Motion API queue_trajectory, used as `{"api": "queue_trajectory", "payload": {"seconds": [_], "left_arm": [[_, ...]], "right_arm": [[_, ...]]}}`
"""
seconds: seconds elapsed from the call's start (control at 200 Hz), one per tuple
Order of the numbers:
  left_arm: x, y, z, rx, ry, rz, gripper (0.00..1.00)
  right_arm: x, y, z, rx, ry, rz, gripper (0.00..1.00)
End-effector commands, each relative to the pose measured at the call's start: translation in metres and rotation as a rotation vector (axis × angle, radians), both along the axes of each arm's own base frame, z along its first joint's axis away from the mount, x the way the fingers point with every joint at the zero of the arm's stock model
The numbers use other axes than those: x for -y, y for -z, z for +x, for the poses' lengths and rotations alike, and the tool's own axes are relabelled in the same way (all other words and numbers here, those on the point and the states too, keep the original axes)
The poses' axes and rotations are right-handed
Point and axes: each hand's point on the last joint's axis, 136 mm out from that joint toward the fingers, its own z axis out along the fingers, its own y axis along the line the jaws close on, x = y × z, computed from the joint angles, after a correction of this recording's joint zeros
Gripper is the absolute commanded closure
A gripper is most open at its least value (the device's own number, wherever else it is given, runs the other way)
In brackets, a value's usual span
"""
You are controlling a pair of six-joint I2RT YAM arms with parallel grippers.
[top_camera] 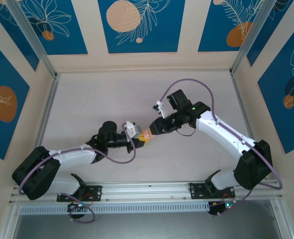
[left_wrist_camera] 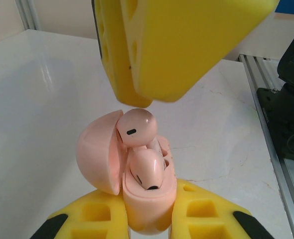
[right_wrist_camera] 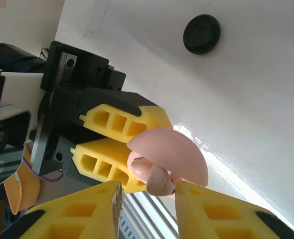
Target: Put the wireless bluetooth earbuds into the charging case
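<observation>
My left gripper (left_wrist_camera: 147, 221) is shut on the base of the pale pink charging case (left_wrist_camera: 152, 204), held off the table with its lid (left_wrist_camera: 97, 154) swung open to the left. One pink earbud (left_wrist_camera: 147, 169) sits in the case. A second pink earbud (left_wrist_camera: 136, 127) stands higher, partly in its slot, right under a yellow finger (left_wrist_camera: 187, 45) of my right gripper. In the right wrist view that earbud (right_wrist_camera: 161, 180) lies between the jaws of my right gripper (right_wrist_camera: 148, 191), touching the right finger, with a gap to the left one. Both grippers meet at mid-table (top_camera: 147, 133).
A round black case (right_wrist_camera: 202, 33) lies closed on the white table (left_wrist_camera: 47, 89), apart from the grippers. An aluminium rail (left_wrist_camera: 274, 149) runs along the table's near edge. The left gripper's yellow fingers (right_wrist_camera: 122, 122) are just behind the pink lid (right_wrist_camera: 172, 154).
</observation>
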Motion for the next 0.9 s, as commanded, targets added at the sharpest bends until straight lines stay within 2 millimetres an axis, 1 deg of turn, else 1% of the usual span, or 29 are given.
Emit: {"api": "queue_trajectory", "payload": {"seconds": [0.0, 0.225, 0.41, 0.705, 0.81, 0.895], "left_arm": [[0.008, -0.020, -0.006, 0.053, 0.051, -0.039, 0.87], [0.007, -0.019, -0.006, 0.052, 0.051, -0.036, 0.87], [0.007, -0.020, -0.007, 0.051, 0.052, -0.037, 0.87], [0.006, -0.021, -0.007, 0.057, 0.046, -0.036, 0.87], [0.006, -0.022, -0.007, 0.060, 0.045, -0.037, 0.87], [0.005, -0.024, -0.007, 0.064, 0.044, -0.038, 0.87]], "right_arm": [[-0.002, 0.002, -0.003, -0.017, -0.028, 0.023, 0.66], [-0.003, 0.005, -0.006, -0.032, -0.030, 0.029, 0.69], [-0.002, 0.012, -0.008, -0.063, -0.031, 0.023, 0.69], [0.000, 0.017, -0.010, -0.082, -0.019, 0.009, 0.69], [0.002, 0.019, -0.009, -0.089, 0.000, -0.004, 0.73], [0.002, 0.021, -0.009, -0.101, 0.016, -0.009, 0.73]]}}
